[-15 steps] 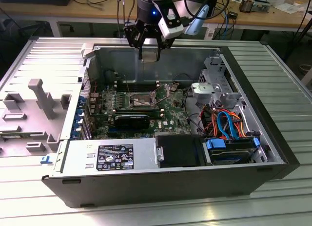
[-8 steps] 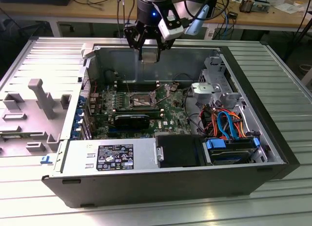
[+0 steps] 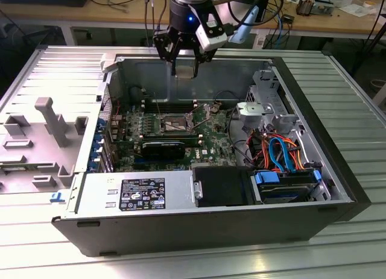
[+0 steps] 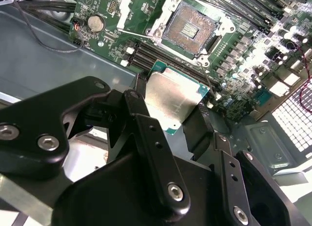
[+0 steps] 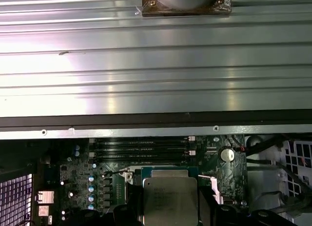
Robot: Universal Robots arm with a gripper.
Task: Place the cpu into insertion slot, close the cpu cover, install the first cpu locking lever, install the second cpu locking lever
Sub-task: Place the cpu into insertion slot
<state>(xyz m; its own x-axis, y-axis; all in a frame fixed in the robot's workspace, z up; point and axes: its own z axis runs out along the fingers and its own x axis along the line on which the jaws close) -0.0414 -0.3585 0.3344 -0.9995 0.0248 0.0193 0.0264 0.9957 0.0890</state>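
My gripper hangs above the open computer case, over its rear wall, shut on the cpu. The cpu is a flat square chip with a dull silver top and a green edge, pinched on two opposite sides by the black fingers. It also appears in the first wrist view as the cpu. Below it on the green motherboard lies the insertion slot, uncovered, with its contact field showing. In the exterior view the insertion slot is at the board's middle. What looks like the cpu cover stands raised on the slot's right. A thin wire lever sticks out from the slot's corner.
Memory slots run beside the socket. A coin battery sits on the board. A black module lies in front of the socket, with a power supply and drive bays with coloured cables toward the case front. The case walls enclose the board.
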